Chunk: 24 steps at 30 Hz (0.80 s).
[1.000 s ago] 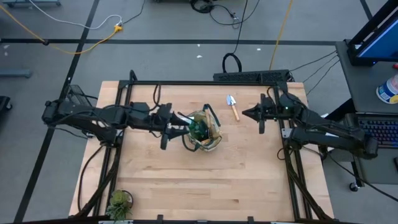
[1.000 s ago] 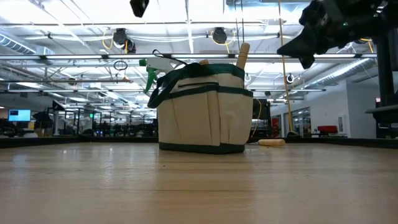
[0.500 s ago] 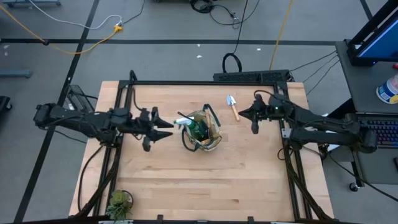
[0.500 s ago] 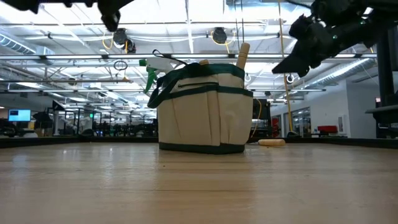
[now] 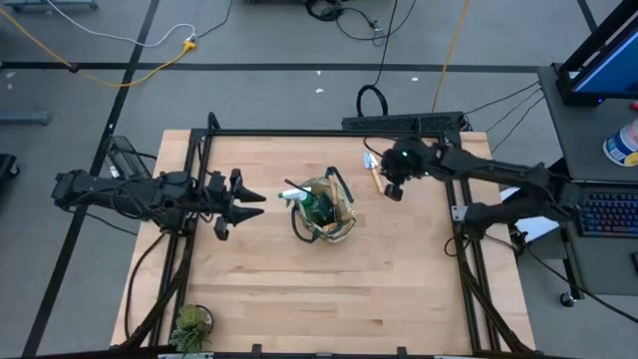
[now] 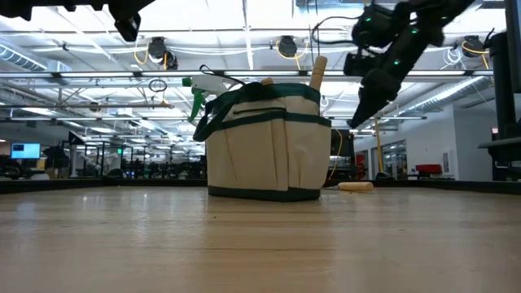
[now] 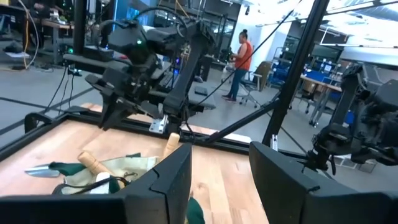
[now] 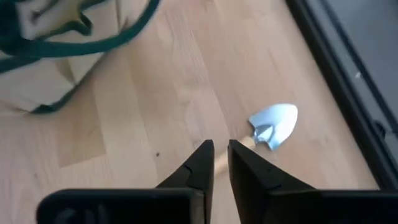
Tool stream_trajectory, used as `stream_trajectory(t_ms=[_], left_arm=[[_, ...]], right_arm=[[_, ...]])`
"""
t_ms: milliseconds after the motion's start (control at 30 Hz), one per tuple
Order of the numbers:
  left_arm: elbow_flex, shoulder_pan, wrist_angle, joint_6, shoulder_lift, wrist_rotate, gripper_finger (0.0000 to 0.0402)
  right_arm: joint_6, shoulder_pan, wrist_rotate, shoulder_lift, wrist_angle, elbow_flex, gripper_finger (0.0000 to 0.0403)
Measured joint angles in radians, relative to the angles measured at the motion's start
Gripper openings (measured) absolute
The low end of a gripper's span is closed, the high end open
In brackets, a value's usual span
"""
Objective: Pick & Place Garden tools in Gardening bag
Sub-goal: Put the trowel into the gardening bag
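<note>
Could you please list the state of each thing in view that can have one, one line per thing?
Gardening bag: upright mid-table, top open, holding tools.
Spray bottle: in the bag, trigger head sticking out.
Trowel: lying flat on the table, outside the bag, not gripped.
Left gripper: open, empty, off to the bag's side.
Right gripper: fingers narrowly apart, empty, above the trowel's handle.
Potted plant: upright at the table's near corner.

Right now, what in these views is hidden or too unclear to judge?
- Trowel: in the right wrist view the right gripper covers its handle; the low view shows only the handle end.
- Bag: its contents are mostly hidden behind its wall in the low view and too small to sort from above.
- Potted plant: partly cut off by the high view's edge.
</note>
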<state>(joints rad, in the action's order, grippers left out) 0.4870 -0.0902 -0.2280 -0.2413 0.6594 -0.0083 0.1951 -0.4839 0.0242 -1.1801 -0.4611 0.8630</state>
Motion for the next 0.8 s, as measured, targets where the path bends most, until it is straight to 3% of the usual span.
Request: stream_trajectory(t_ms=[233,600,800], left_arm=[[0.0,0.0,0.025,-0.002,-0.008,0.0,0.0166],[0.0,0.008,0.025,0.002,-0.008,0.0,0.0166],[0.0,0.033,0.026,0.003,-0.008,-0.001,0.0166]], right_arm=[[-0.115,-0.021,0.003,-0.123,-0.064,0.088,0.0084],[-0.337,-0.019,0.003,-0.145,-0.119,0.087,0.0182],[-0.425,-0.019,0.003,-0.192,-0.125,0.08,0.0207]])
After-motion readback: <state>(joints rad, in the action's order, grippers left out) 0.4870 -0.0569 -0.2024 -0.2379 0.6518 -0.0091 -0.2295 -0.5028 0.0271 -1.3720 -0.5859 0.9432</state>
